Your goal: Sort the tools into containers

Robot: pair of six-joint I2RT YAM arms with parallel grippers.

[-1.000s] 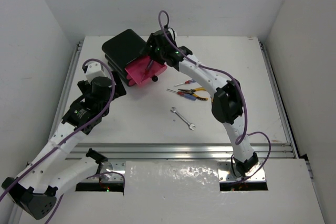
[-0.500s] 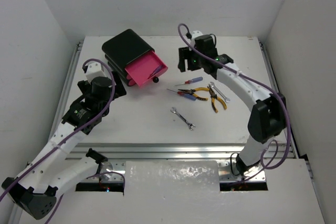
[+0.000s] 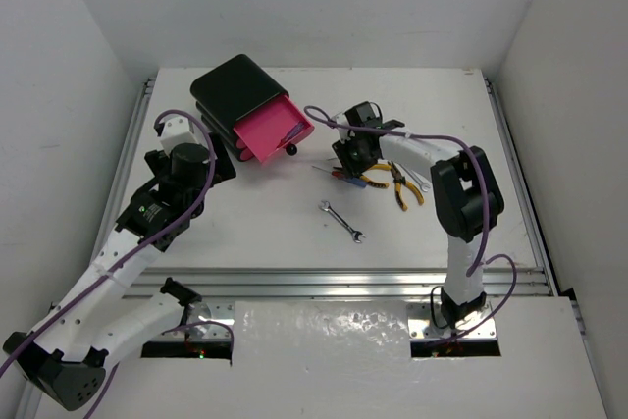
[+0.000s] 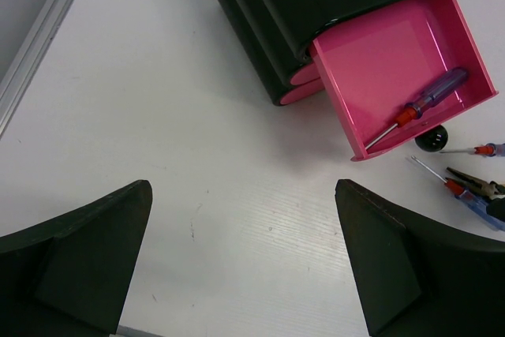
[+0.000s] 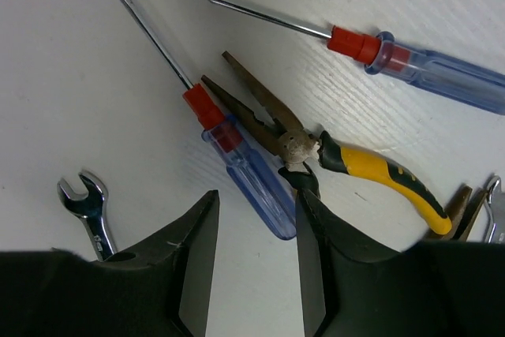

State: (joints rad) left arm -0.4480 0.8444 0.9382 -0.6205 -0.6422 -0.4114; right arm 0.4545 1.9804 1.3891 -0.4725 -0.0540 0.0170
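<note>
The black box [image 3: 231,85] holds the containers, and its top pink drawer [image 3: 265,132] is pulled out with one screwdriver [image 4: 418,106] lying in it. My right gripper [image 5: 258,199] is open, low over the tools. The blue handle end of a screwdriver [image 5: 237,155] reaches between its fingertips without being clamped. Beside it lie yellow-handled pliers [image 5: 316,140], a second screwdriver [image 5: 394,57] and a silver wrench [image 5: 87,207]. From above, the right gripper [image 3: 348,159] covers part of this cluster. My left gripper [image 4: 243,191] is wide open over bare table near the box.
More pliers [image 3: 400,186] and a second wrench [image 3: 420,181] lie right of the cluster. The first wrench [image 3: 341,221] lies alone nearer the arms. The drawer's black knob [image 4: 432,140] sticks out toward the tools. Two lower drawers [image 4: 304,84] are pushed in.
My right arm left the open drawer, swung out to the right, then came down over the screwdrivers with its jaws narrower. The left arm has not moved.
</note>
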